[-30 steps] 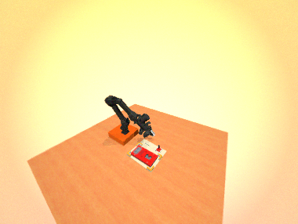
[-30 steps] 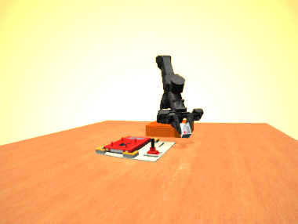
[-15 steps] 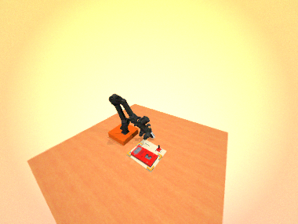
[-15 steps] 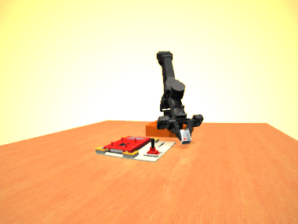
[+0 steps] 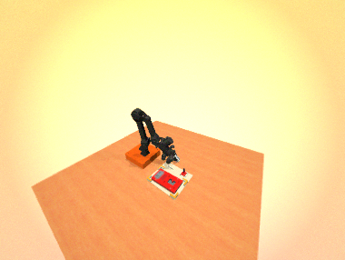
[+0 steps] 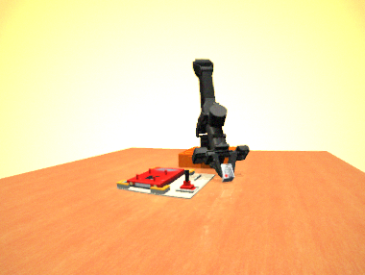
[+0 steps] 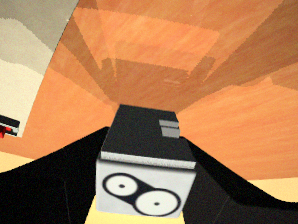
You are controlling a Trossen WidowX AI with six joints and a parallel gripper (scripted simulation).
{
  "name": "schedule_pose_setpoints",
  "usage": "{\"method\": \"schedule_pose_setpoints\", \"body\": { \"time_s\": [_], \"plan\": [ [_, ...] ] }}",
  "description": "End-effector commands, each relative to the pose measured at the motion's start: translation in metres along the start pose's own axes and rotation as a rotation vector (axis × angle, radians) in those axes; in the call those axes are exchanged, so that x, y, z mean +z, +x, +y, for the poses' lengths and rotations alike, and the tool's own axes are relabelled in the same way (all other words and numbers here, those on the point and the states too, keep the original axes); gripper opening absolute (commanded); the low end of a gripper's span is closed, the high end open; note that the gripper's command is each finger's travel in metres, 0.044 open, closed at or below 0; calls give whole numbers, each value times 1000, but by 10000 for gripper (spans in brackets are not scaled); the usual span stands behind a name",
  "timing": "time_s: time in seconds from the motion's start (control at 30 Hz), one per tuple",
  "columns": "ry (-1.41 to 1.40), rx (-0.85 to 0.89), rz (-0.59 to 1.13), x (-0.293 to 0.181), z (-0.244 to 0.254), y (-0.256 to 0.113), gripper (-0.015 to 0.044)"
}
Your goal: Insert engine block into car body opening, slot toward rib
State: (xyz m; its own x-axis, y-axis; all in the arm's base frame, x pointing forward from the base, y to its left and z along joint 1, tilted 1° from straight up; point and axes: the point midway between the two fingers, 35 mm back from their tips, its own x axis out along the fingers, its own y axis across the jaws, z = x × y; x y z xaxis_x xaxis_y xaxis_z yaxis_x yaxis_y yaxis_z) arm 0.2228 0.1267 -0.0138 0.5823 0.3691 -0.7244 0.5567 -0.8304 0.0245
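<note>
The engine block (image 6: 228,172) (image 7: 147,187) is a small box with a dark top, a pale front bearing two round discs, and two grey tabs on the dark side. My gripper (image 5: 175,159) (image 6: 226,173) (image 7: 143,138) is shut on it and holds it tilted, above the table beside the white board. The red car body (image 5: 164,183) (image 6: 169,175) lies on the board, away from the block. Its opening (image 5: 172,182) (image 6: 153,178) shows as a dark patch; the rib is too small to make out.
The white board (image 5: 187,175) (image 6: 204,181) (image 7: 25,80) also carries a red piece (image 5: 183,174) (image 6: 187,186) with an upright black peg. Yellow-and-grey corner blocks (image 5: 173,195) (image 6: 159,189) stand around the car body. The arm's orange base (image 5: 136,156) (image 6: 189,159) is behind.
</note>
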Motion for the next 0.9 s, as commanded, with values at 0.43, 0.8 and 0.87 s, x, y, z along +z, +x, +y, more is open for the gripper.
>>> {"method": "schedule_pose_setpoints", "body": {
  "time_s": [0.43,0.8,0.87],
  "plan": [
    [0,0,0,0,0,0,420],
    [-3,-3,-12,-1,0,-13,440],
    [-4,-4,-15,-1,0,-22,440]
  ]
}}
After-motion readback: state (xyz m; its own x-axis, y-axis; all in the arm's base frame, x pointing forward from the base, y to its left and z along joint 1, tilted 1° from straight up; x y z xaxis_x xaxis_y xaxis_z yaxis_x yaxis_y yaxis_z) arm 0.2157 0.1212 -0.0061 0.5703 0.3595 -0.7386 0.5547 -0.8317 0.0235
